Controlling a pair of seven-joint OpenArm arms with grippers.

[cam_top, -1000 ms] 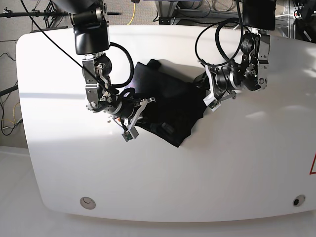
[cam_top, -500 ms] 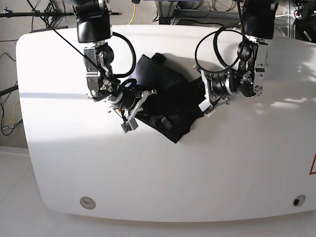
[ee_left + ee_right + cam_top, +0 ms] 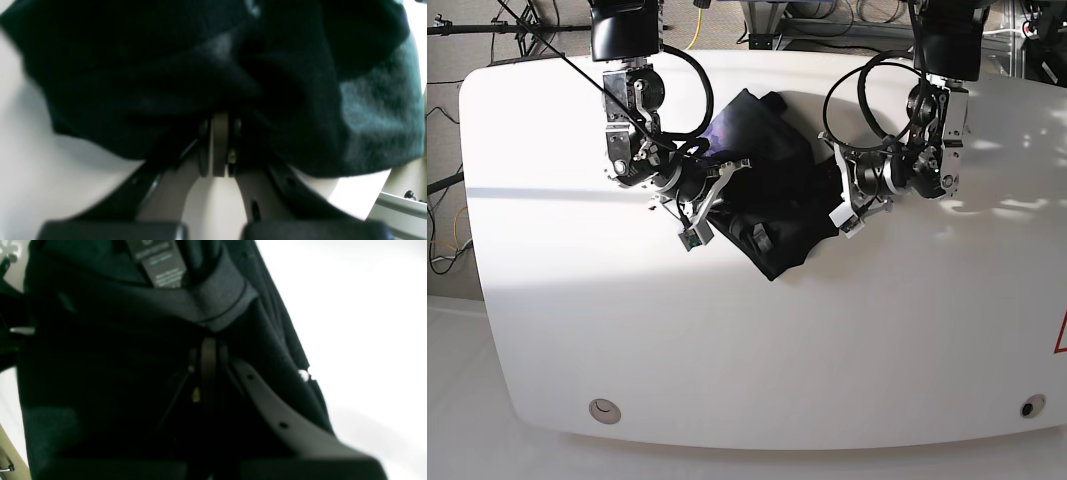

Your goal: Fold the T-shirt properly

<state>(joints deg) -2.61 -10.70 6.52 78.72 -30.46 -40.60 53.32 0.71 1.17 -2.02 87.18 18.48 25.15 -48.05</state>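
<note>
The black T-shirt point(image 3: 772, 215) lies bunched in the middle of the white table point(image 3: 827, 350), stretched between the two arms, with a purple patch of print showing at its far left. My left gripper point(image 3: 832, 192) is at the shirt's right edge. In the left wrist view it point(image 3: 218, 121) is shut on a fold of the black cloth point(image 3: 166, 83). My right gripper point(image 3: 725, 178) is at the shirt's left edge. In the right wrist view it point(image 3: 208, 350) is shut on cloth just below the collar and neck label point(image 3: 156, 263).
Cables and stands crowd the floor beyond the table's far edge. Two small round fittings point(image 3: 605, 408) point(image 3: 1027, 407) sit near the front edge. A red mark point(image 3: 1062, 335) shows at the right edge.
My right arm has moved a little toward the table's far edge, shifting the shirt with it. The cloth is bunched more tightly between the arms.
</note>
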